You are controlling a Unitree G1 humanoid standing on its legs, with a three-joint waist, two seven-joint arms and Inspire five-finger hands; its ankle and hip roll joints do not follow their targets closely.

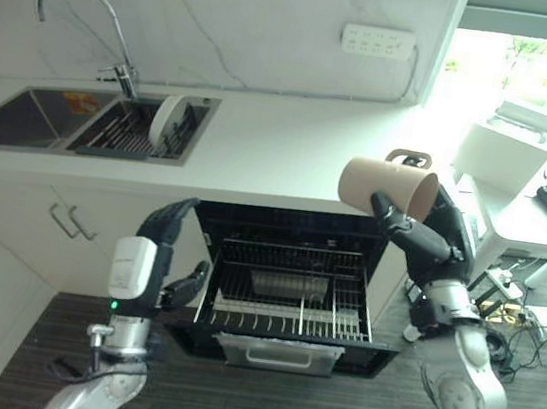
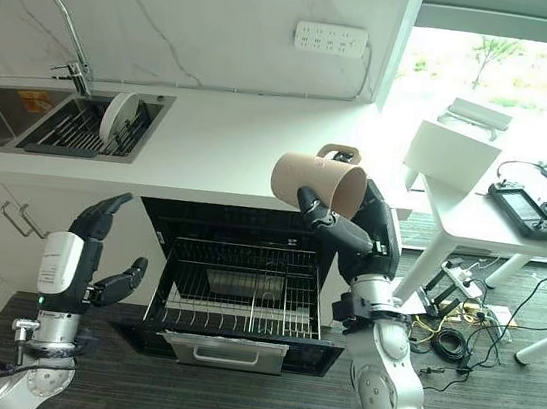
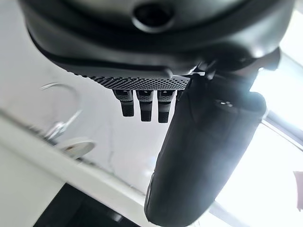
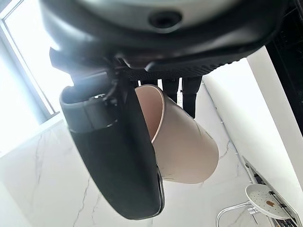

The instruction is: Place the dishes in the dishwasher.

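The left hand [image 1: 152,249] hung at about 8 o'clock, beside the open dishwasher [image 1: 288,282], its fingers loosely straight and holding nothing; it was moving, perhaps kept clear of the rack [image 1: 287,292]. That rack was pulled out at 6 o'clock, mostly bare, with a pale dish lying near its middle, so there seemed plenty of room for more.

At about 3 o'clock the right hand [image 1: 421,234] was raised above the dishwasher's right side, thumb and fingers clamped on a tan mug [image 1: 389,187]. The mug was tipped on its side, base toward the robot's left and handle uppermost, likely being turned so it could go into the rack mouth down. It was well above the rack, so the lowering step appeared yet to come.

Farther off, the white counter [image 1: 291,146] ran across, with a sink [image 1: 93,120] at 10 o'clock holding a white plate [image 1: 167,120] upright in a drainer under the tap [image 1: 78,7]. A socket strip [image 1: 378,42] sat on the marble wall at 12 o'clock. At 2 o'clock stood a white desk [image 1: 523,222] by a bright window.
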